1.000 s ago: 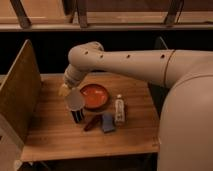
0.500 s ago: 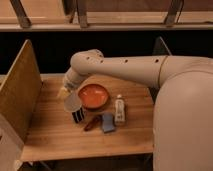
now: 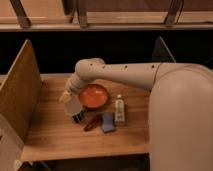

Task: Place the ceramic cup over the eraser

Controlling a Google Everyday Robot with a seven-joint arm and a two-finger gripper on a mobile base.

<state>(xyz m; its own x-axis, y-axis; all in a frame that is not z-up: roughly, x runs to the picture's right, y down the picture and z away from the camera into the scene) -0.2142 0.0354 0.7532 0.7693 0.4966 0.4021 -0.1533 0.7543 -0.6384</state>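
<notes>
Placement is the step in hand, judging by how things lie: the gripper (image 3: pixel 68 98) hangs over the left-centre of the wooden table (image 3: pixel 50 135), closed on the ceramic cup (image 3: pixel 73 106), which sits just under and slightly right of the fingers, mouth apparently turned down. Directly below the cup, touching or nearly touching its lower edge, stands the eraser (image 3: pixel 78 117), a small dark block whose bottom part alone shows beneath the pale cup. Whether the cup already surrounds the eraser's top or only hovers above it cannot be told from this angle.

To the right of the gripper, close by, lies the orange bowl (image 3: pixel 93 96), its rim very near the cup. Further right stands a white oblong bottle (image 3: pixel 119 110). Below and right of the gripper, past the eraser, a light blue flat pad (image 3: pixel 107 122) rests on the table, with a thin reddish-brown object (image 3: pixel 93 122) lying just beside it on the nearer side. A tall board (image 3: pixel 20 90) walls off the table to the gripper's left.

The next move, as I judge it, calls for a straight descent with the cup kept centred on the eraser, so the rim clears the block all round and reaches the wood, then a release. A sideways drift risks tipping the upright eraser or nudging the bowl.

No brand, label or writing can be read on anything here; the bottle's markings are illegible.
</notes>
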